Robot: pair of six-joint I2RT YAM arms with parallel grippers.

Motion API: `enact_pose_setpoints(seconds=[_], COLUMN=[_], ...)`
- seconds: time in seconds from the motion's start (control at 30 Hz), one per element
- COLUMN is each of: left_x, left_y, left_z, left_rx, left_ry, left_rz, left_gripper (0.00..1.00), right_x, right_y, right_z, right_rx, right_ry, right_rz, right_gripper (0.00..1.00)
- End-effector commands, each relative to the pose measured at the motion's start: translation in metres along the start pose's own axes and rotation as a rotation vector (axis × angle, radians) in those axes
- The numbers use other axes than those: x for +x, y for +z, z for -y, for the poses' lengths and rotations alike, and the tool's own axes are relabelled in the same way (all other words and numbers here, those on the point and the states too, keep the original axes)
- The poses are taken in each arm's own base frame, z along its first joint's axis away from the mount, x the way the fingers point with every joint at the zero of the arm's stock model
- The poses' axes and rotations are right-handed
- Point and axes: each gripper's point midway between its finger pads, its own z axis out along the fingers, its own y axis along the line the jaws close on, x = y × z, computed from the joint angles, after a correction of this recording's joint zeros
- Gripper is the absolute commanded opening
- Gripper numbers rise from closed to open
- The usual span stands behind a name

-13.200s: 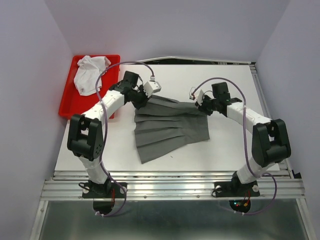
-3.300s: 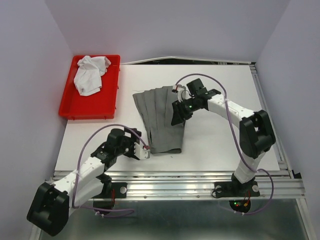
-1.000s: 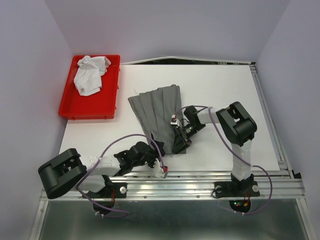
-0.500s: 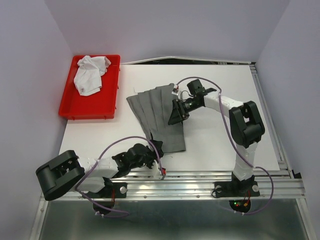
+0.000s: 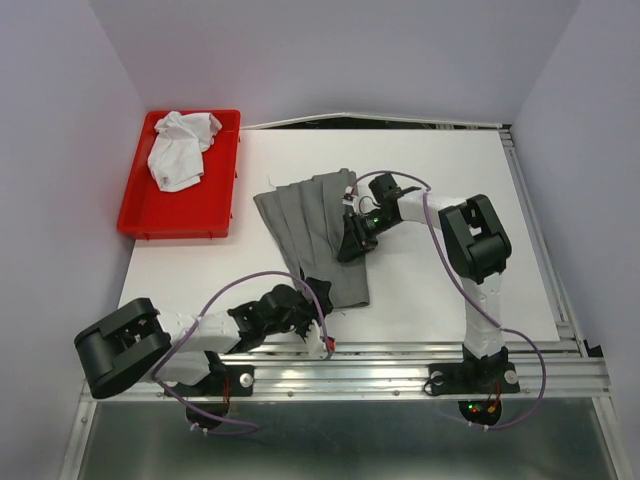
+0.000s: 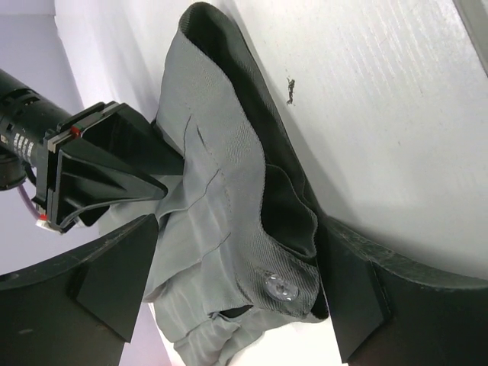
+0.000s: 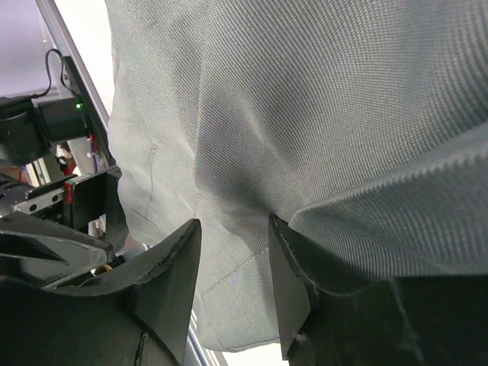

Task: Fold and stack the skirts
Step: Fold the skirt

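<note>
The white skirt (image 5: pixel 180 148) lies crumpled in the red tray (image 5: pixel 133 218) at the upper left of the overhead view, off the table's (image 5: pixel 450 180) left edge. The dark grey skirt (image 5: pixel 310 230) is spread on the white table at the centre of the frame. Its pleats run from the flared hem, at upper centre, down to the narrow waistband near the lower centre.

The left gripper (image 5: pixel 318 292) reaches in from the lower left and meets the skirt at that waistband end. In the left wrist view the left gripper (image 6: pixel 236 229) has its jaws wide apart. One of its black fingers (image 6: pixel 114 282) sits at the lower left of the frame and the other at the lower right. The bunched waistband, with a clear button (image 6: pixel 276 287) on it, lies between them. A dark fold of the cloth rests against the finger at the right.

Further right in the overhead view, the right gripper (image 5: pixel 352 245) bears on the skirt's right-hand edge, about halfway along the pleats. In the right wrist view the right gripper (image 7: pixel 235 229) has its jaws drawn narrow. Grey weave fills the slim gap, and creases run outward from between the fingers (image 7: pixel 164 290). A thicker fold of cloth lies over the finger at the right of that frame.
</note>
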Motion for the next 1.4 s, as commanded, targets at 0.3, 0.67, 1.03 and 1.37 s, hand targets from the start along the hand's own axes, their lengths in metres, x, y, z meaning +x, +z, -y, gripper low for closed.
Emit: enact_pose_setpoints(seconds=[0.3,0.67,1.03,1.37], left_x=[-0.009,-0.005,-0.022,-0.073], left_y=[0.035,0.042,0.016,-0.022], left_z=[-0.025,-0.041,-0.034,-0.030], left_rx=[0.040,-0.001,0.141,0.265], left_ry=[-0.138,-0.164,-0.192,-0.274], left_rz=[0.010,-0.031,0.008,0.154], left_gripper=[0.91,0.55,0.00,0.00], right_x=[0.018,0.022,0.043,-0.084], right_y=[0.016,0.017,-0.012,-0.080], right_z=[0.029,0.028,-0.004,-0.056], right_rx=[0.108,0.106,0.112,0.198], right_ry=[0.058,0.091,0.053,-0.272], right_rz=[-0.034,-0.038,-0.002,0.282], right_gripper=[0.45,0.45,0.46,0.68])
